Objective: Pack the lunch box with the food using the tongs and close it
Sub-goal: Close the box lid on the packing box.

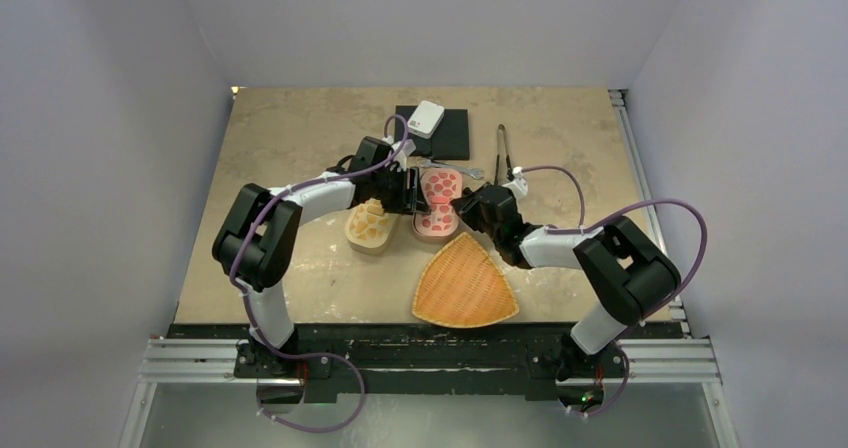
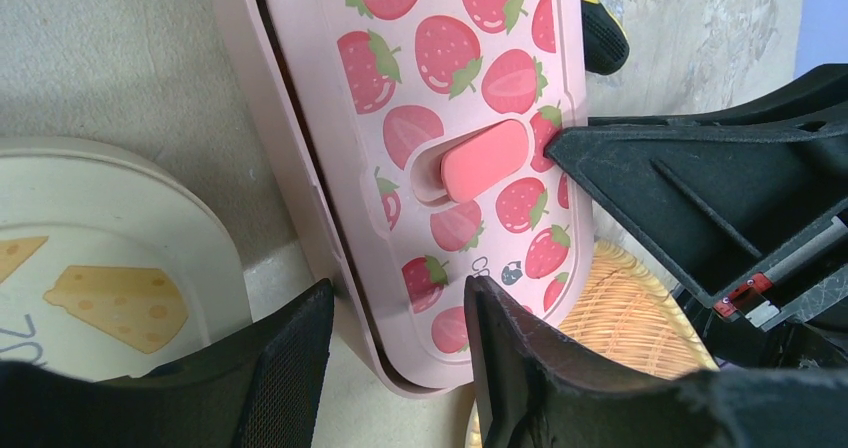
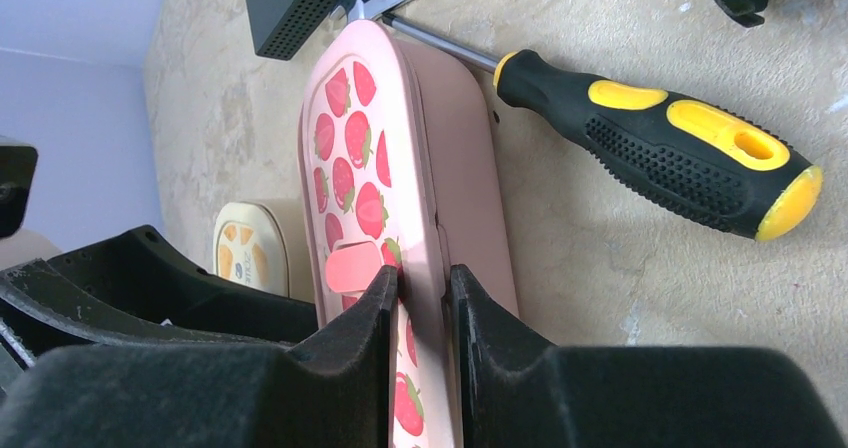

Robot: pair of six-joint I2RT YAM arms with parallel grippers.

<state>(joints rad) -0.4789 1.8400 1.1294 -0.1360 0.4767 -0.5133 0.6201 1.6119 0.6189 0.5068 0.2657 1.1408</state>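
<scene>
The pink strawberry lunch box (image 1: 438, 203) lies mid-table with its lid (image 2: 450, 88) on, a thin gap showing along the near corner. My right gripper (image 3: 422, 283) is shut on the lid's right rim beside the pink latch (image 2: 485, 160). My left gripper (image 2: 395, 318) stands open astride the box's left wall. One finger hangs over the lid and the other is off the box wall. The slim dark tongs (image 1: 504, 150) lie on the table behind the right arm, held by neither gripper. No food shows.
A beige cheese-print lunch box (image 1: 370, 228) sits just left of the pink one. An orange woven basket (image 1: 465, 286) lies in front. A yellow-and-black screwdriver (image 3: 660, 143) lies to the pink box's right and a silver wrench (image 1: 460, 172) behind. A black mat (image 1: 450, 138) carries a white box (image 1: 425, 120).
</scene>
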